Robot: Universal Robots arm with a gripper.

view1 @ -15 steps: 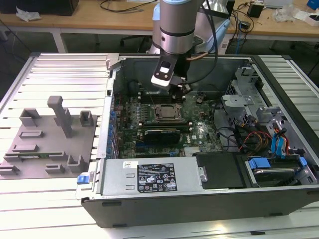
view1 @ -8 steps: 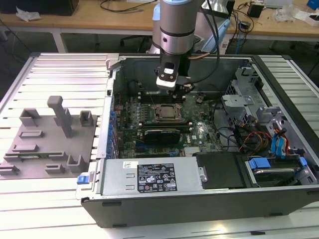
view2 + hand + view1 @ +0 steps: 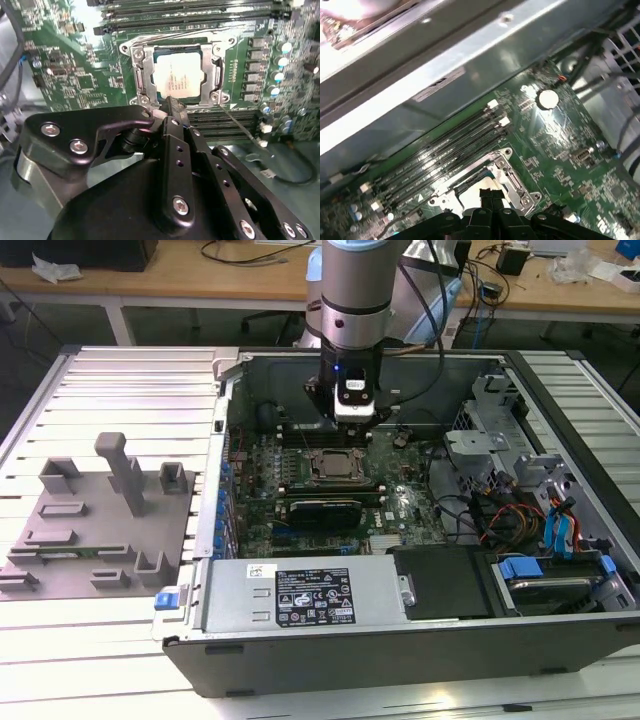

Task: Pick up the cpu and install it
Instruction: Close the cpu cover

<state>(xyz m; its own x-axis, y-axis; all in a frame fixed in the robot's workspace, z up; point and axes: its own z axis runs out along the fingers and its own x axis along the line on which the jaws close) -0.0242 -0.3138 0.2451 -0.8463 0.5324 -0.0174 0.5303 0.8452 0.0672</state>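
The cpu (image 3: 177,75) was seen lying flat in the socket (image 3: 141,75) of the motherboard (image 3: 80,75), the jaws closed together and empty just above its edge, so a straight vertical path was judged safest, lest it be nudged askew.

Pale silver-white cpu (image 3: 177,75) with a slightly darker rim, green motherboard (image 3: 75,82) dotted with tiny components, black gripper (image 3: 172,102), matte grey fixture blocks (image 3: 100,515), bright blue drive tabs (image 3: 520,567), silver ribbed tabletop (image 3: 90,640)
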